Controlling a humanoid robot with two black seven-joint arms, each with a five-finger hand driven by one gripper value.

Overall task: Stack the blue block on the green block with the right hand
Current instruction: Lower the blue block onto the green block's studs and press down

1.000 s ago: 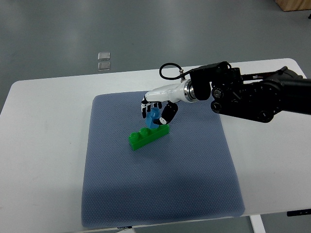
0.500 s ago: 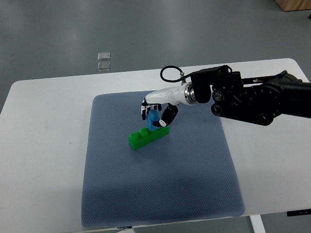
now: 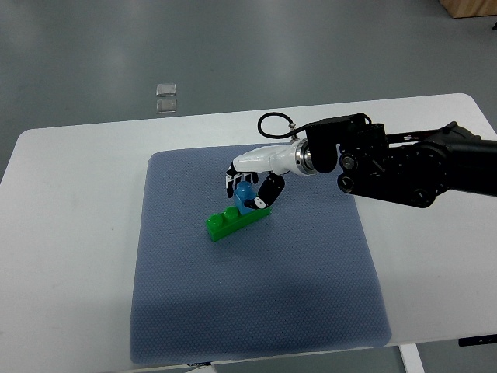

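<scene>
Blue block: small brick held in the right hand, positioned directly above the right half of the green block; its lower edge appears to meet the green studs, but full seating cannot be confirmed from this view.
Green block: long studded brick lying on the mat, set diagonally, its left end nearer and its right end farther; located in the upper middle of the mat.
Right hand: white hand with black fingertips, entering from the right and reaching left over the green block's right end.
Fingers: curled narrowly around the blue block, with black tips on its left side and the thumb pressing on its right side.
Right arm: black forearm housing extending to the right edge of the view, with a black cable loop at the wrist.
Mat: blue-grey textured pad covering the centre of the table; the green block rests on it.
Table: white top with rounded corners, carrying the mat.
Floor: grey surface beyond the far table edge, with two small pale squares lying on it.
</scene>
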